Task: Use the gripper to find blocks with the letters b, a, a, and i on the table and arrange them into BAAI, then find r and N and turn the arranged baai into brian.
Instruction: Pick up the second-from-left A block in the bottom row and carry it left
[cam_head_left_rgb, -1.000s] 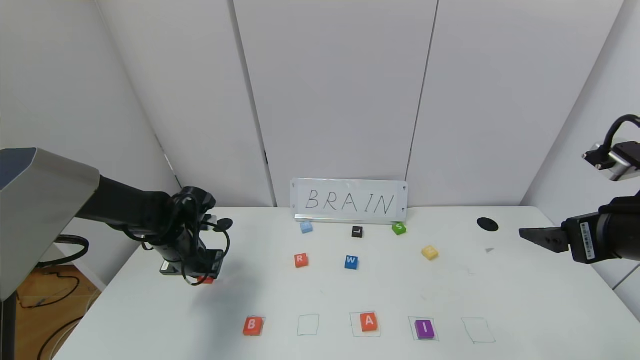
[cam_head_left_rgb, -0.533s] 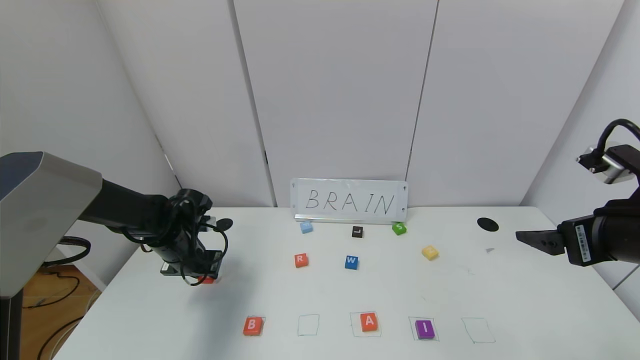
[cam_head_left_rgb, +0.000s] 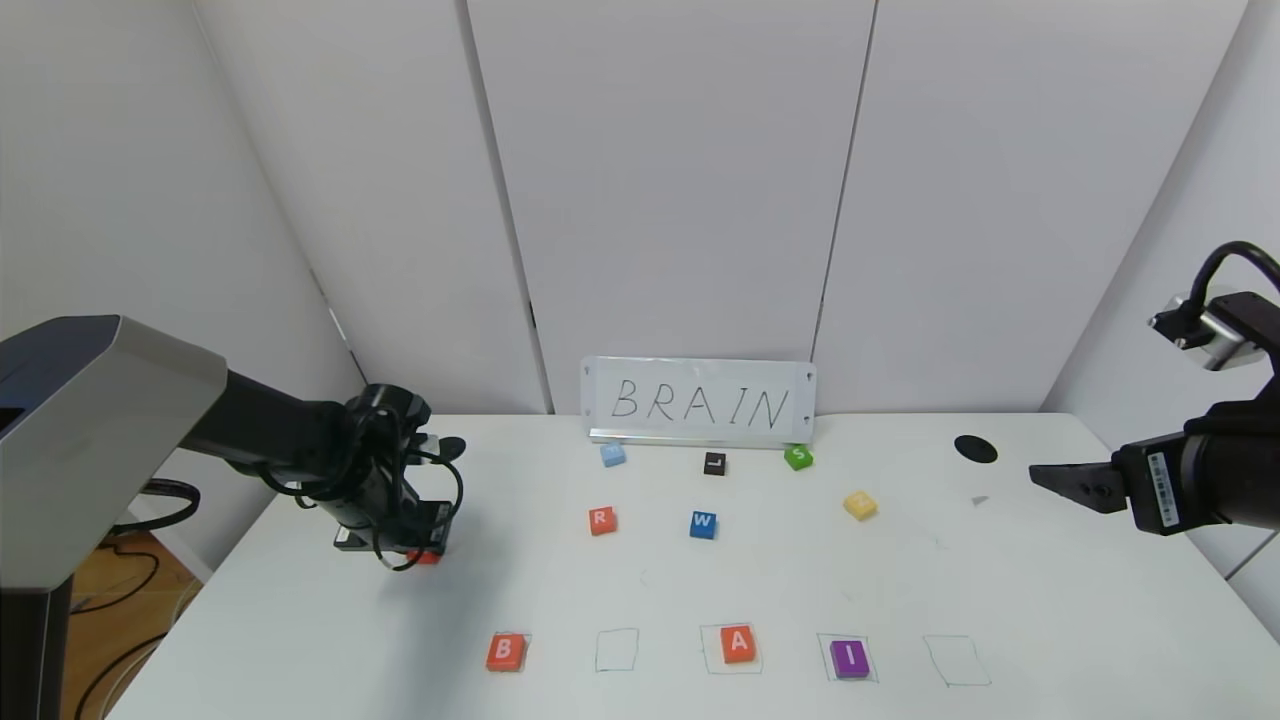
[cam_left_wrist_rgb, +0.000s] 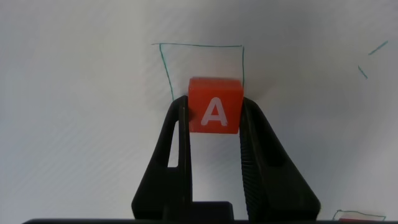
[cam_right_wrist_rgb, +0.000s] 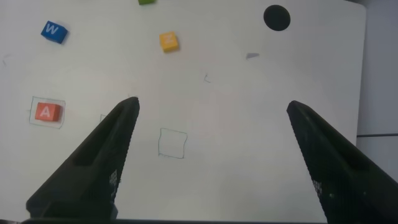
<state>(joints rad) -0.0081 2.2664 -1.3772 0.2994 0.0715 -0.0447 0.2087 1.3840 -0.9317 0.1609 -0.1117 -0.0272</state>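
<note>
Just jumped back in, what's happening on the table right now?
The left gripper is shut on an orange-red A block at the table's left side. In the front row, B, another A and the purple I sit in drawn squares; the square after B is empty. The right gripper hangs open at the right edge.

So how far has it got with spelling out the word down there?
Three blocks already sit in the front row: B, A and the purple I, with an empty outline between B and A. The left gripper is shut on the second A block, held near the table's left side. The R and the yellow block are untouched, so the switch to BRAIN is left. The right gripper hangs open at the right.
</note>
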